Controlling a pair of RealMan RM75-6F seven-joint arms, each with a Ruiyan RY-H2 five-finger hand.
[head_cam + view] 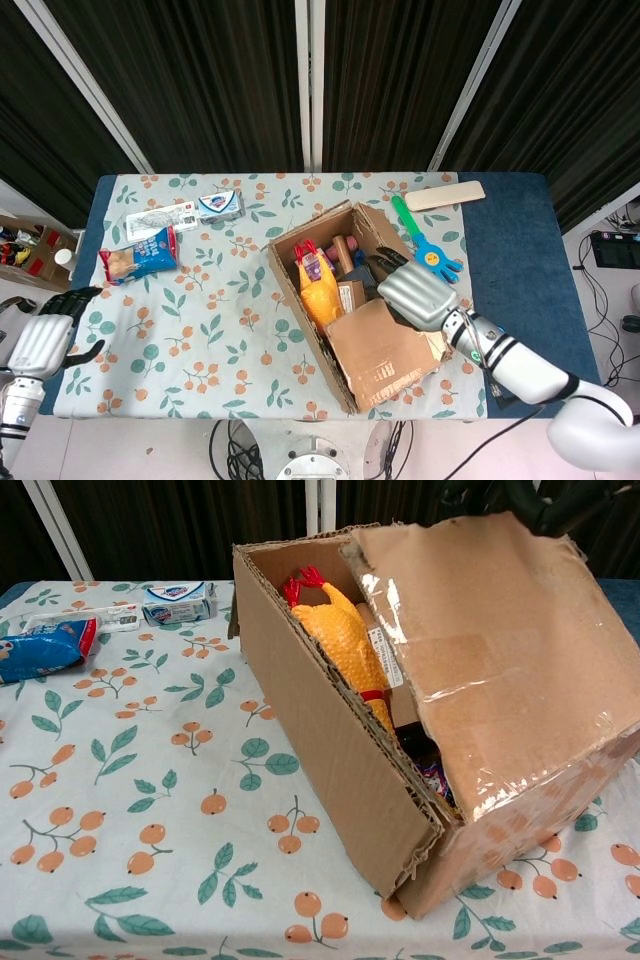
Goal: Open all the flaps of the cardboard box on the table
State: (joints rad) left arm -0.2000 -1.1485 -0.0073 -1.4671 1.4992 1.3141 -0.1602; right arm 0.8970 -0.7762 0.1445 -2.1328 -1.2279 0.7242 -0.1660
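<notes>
The cardboard box [297, 296] lies slantwise on the flowered tablecloth, its near long wall [320, 730] upright. One taped flap [500, 650] stands raised and tilted over the right end of the box; from above this flap [385, 345] covers the near end. My right hand [415, 290] grips the flap's upper edge, with dark fingertips [545, 500] showing at the top of the chest view. A yellow rubber chicken [345, 640] and other small items lie inside. My left hand [45, 340] hovers at the table's left edge with fingers apart and nothing in it.
A blue snack bag [140, 255] and a blue-and-white carton [220, 204] lie at the far left, with a clear packet [160, 217] beside them. A green-and-blue clapper toy [425, 245] and a wooden board [445, 195] lie beyond the box on the right.
</notes>
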